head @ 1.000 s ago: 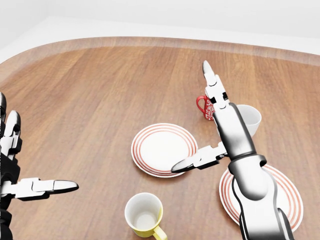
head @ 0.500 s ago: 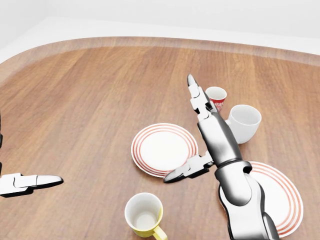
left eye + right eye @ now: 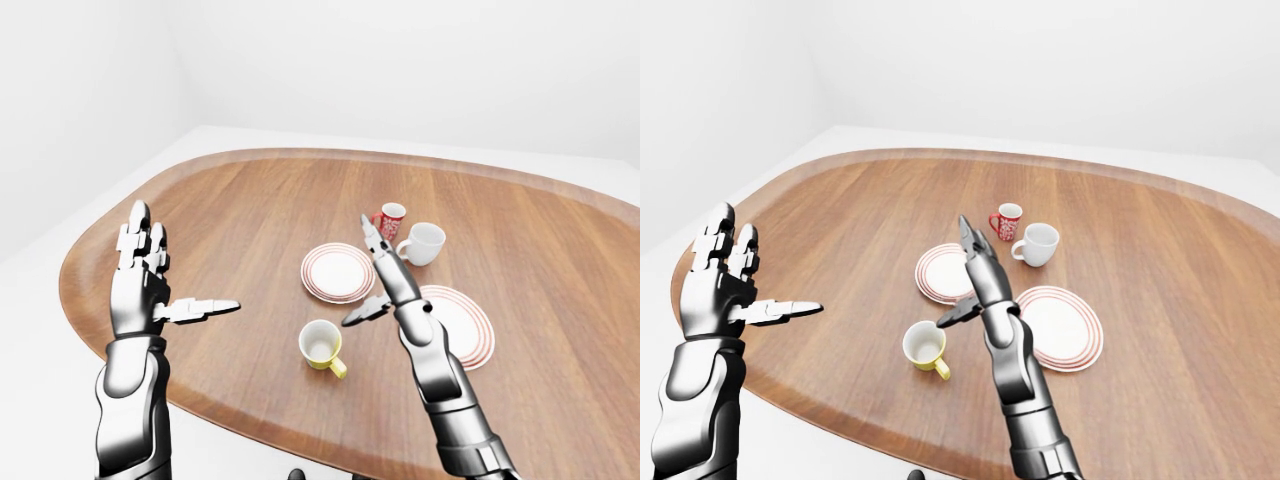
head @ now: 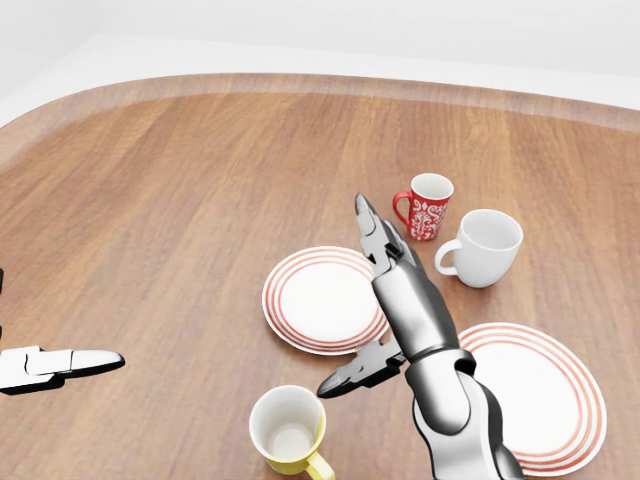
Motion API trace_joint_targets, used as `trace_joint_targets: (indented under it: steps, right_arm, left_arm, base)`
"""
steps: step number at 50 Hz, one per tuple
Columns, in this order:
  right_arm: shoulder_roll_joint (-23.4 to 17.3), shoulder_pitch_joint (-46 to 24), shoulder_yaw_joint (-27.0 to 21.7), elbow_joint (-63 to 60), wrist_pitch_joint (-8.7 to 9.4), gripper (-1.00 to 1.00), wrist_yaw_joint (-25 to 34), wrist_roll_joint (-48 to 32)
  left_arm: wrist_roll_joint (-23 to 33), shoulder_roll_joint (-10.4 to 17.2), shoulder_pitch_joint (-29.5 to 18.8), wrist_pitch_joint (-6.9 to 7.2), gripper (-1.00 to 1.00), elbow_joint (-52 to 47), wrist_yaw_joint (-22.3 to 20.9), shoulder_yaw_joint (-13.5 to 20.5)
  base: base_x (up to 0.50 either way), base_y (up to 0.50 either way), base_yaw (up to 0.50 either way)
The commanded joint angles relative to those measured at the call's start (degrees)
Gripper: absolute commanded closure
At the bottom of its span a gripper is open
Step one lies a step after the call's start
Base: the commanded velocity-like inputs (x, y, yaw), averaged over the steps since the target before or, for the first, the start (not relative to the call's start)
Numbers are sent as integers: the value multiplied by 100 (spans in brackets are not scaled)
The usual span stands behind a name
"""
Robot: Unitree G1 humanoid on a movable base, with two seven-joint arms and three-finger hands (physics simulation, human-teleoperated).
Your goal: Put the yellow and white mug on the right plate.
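The yellow and white mug (image 4: 288, 430) stands upright at the bottom of the head view, handle toward the lower right. The right plate (image 4: 545, 395), white with red rings, lies at the lower right with nothing on it. My right hand (image 4: 365, 300) is open, fingers stretched up over the gap between the two plates, thumb tip just right of and above the mug, not touching it. My left hand (image 3: 165, 280) is open at the left of the left-eye view, raised far from the mug; only its thumb (image 4: 60, 362) shows in the head view.
A second red-ringed plate (image 4: 315, 298) lies left of my right hand. A red patterned mug (image 4: 428, 206) and a white mug (image 4: 488, 246) stand above the right plate. The oval wooden table (image 4: 150, 200) curves away at the top and left.
My right hand has swung left and down in the head view, uncovering the red mug and nearing the yellow mug. The left hand sank left early on, then held still.
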Motion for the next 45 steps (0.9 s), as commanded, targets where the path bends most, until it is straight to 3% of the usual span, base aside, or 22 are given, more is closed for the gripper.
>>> trace_joint_targets:
  steps: [1, 23, 45]
  right_arm:
    - [65, 13, 92, 427, 0, -100, -177, -207]
    - [159, -202, 189, 1376, -19, -100, -572, -534]
    - [301, 7, 399, 1190, -34, -100, -546, -820]
  left_arm:
    - [-4, 0, -2, 0, -100, 29, -5, 4]
    - [-9, -1, 8, 0, -100, -64, -12, 16]
    - [-10, -4, 14, 0, -100, -69, -14, 18]
  base:
    - [0, 0, 0]
    - [0, 0, 0]
    - [0, 0, 0]
